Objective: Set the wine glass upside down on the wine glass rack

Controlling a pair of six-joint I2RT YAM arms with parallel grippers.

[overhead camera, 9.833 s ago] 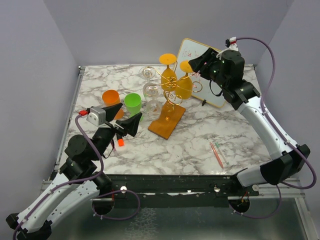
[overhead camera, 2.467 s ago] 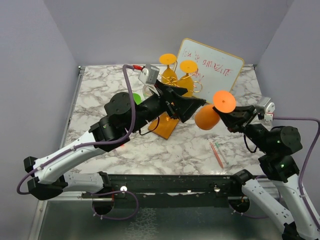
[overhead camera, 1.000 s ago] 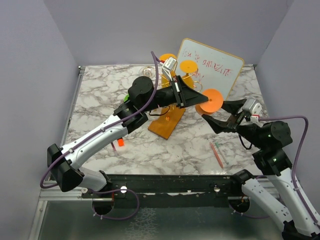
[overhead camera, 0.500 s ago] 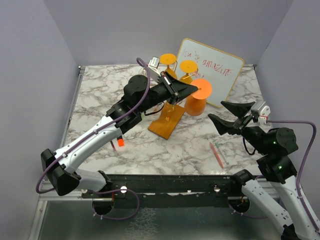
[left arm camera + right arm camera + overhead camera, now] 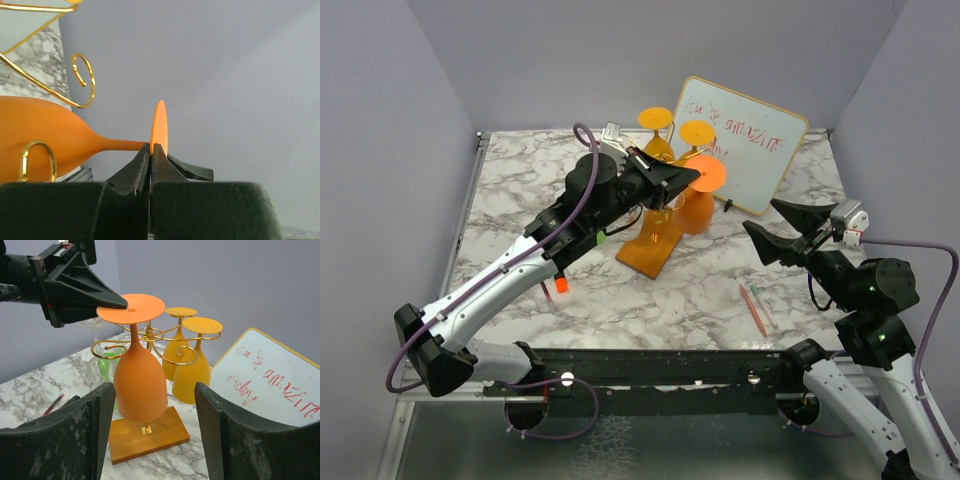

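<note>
The orange wine glass point(image 5: 697, 208) hangs upside down, its bowl point(image 5: 140, 381) just above the wooden base point(image 5: 150, 438) of the wine glass rack point(image 5: 653, 243). My left gripper point(image 5: 688, 177) is shut on the rim of the glass's round foot point(image 5: 159, 125), pinching it edge-on. The stem stands among the gold scroll arms point(image 5: 111, 346); whether the foot rests on them I cannot tell. My right gripper point(image 5: 761, 217) stands open to the right of the rack, apart from the glass, with nothing between its fingers point(image 5: 102, 430).
Two yellow glasses point(image 5: 192, 374) hang upside down on the far side of the rack. A whiteboard point(image 5: 745, 140) leans behind it. A green cup point(image 5: 103, 366) sits left of the rack, and clear glasses hang upside down on its left side. Pens point(image 5: 754, 306) and a red marker point(image 5: 561, 286) lie on the marble.
The left gripper has carried the orange glass left and back, up against the rack's scroll arms. The right gripper stays open and has drawn slightly away to the right.
</note>
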